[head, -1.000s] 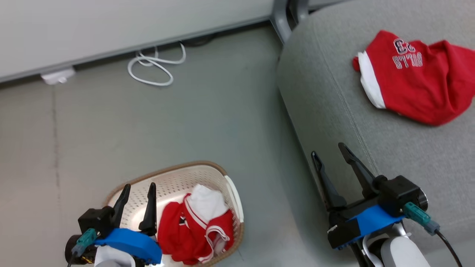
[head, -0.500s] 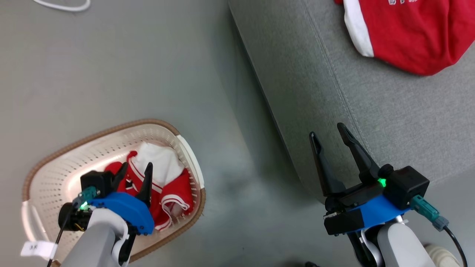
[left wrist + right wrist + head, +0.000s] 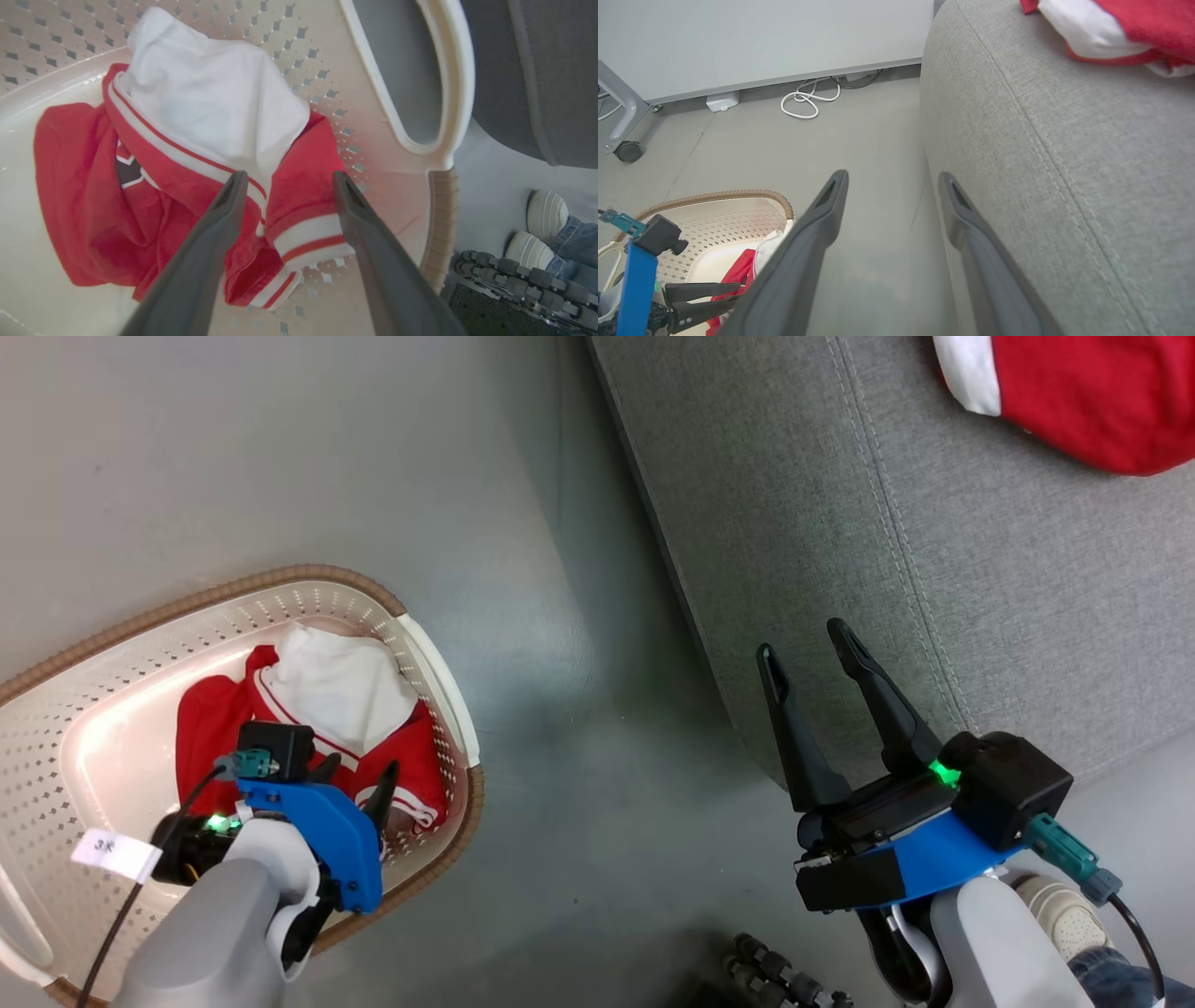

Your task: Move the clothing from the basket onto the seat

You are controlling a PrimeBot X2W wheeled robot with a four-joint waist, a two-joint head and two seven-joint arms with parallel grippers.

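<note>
Left gripper: jaws spread, empty, over clothing.
Grab: sink onto the striped fold (clear of basket's right wall), then clench.

I take this for a lab or test room dressed up as a home: bare grey floor, a loose white cable by the plain wall, a castor wheel, a grey sofa seat, a laundry basket.
</note>
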